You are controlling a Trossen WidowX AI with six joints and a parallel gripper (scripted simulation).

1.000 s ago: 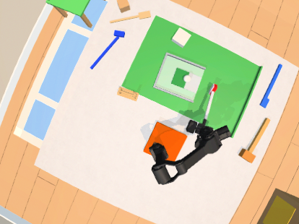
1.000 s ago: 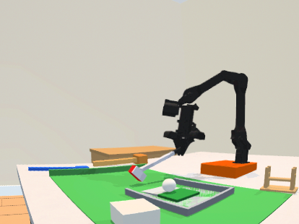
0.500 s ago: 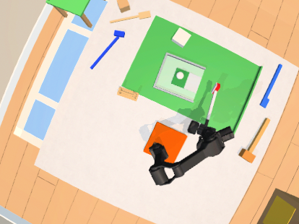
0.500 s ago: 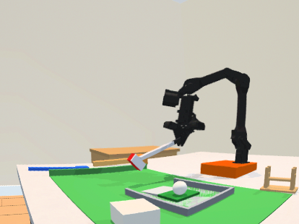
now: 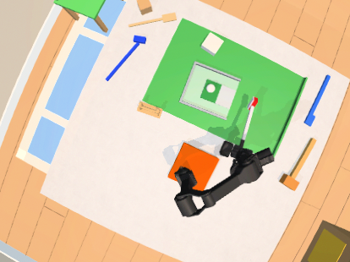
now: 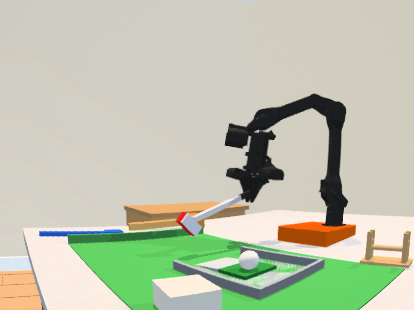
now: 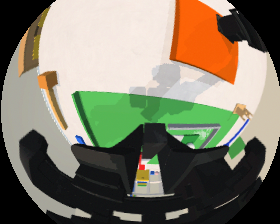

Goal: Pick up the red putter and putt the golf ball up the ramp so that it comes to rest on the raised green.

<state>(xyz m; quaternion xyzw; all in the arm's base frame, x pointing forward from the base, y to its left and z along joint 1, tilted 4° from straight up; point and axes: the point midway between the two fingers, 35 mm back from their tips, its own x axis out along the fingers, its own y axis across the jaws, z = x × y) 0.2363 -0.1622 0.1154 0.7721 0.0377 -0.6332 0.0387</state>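
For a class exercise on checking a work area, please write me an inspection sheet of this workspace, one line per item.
Surface: pale table with a green mat.
Job's things: ball on the raised green, inside the gray frame; putter lifted, its red-and-white head off the mat.
Clutter: two blue clubs, two wooden clubs, a wooden block, a white block, a small wooden rack.
Hand: shut on the putter.
Cables: nothing seen.
Surroundings: plank floor, green chair, plain walls.
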